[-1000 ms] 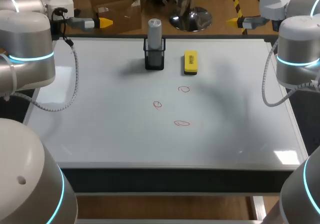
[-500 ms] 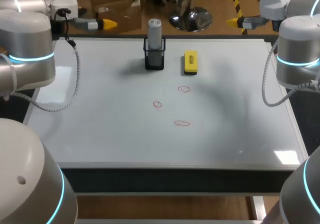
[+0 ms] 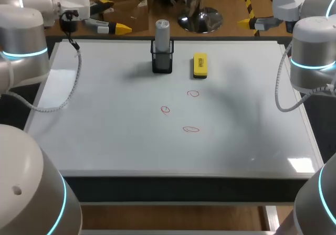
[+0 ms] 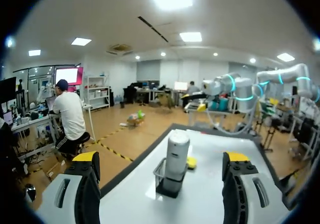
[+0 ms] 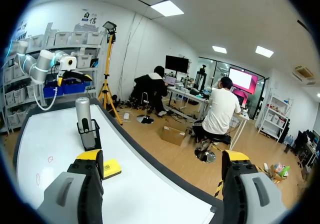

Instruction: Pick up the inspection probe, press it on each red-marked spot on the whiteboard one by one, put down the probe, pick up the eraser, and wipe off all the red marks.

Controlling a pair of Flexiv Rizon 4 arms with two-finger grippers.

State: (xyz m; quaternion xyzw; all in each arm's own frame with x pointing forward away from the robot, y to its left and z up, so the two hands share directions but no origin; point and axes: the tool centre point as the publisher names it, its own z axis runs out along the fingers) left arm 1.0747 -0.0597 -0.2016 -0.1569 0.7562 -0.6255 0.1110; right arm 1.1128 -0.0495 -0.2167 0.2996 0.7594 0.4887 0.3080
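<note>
Since a second ago, from above, the left hand (image 3: 114, 17) has swung along the far edge toward the middle, fingers spread, while the right hand (image 3: 244, 21) stays at the far right corner; the probe (image 3: 162, 33) stands upright in a black holder (image 3: 162, 63) at the back of the surface (image 3: 105, 119), a yellow eraser (image 3: 200, 66) just beside it, three red marks (image 3: 165, 109) nearer the front. From the left wrist, the spread, empty fingers (image 4: 86, 184) frame the probe (image 4: 177, 151) in its holder (image 4: 165, 186), ahead and untouched. From the right wrist, that hand (image 5: 162, 155) gapes empty too, eraser (image 5: 111, 168) near one finger, holder (image 5: 91, 134) and probe (image 5: 83, 114) beyond.
</note>
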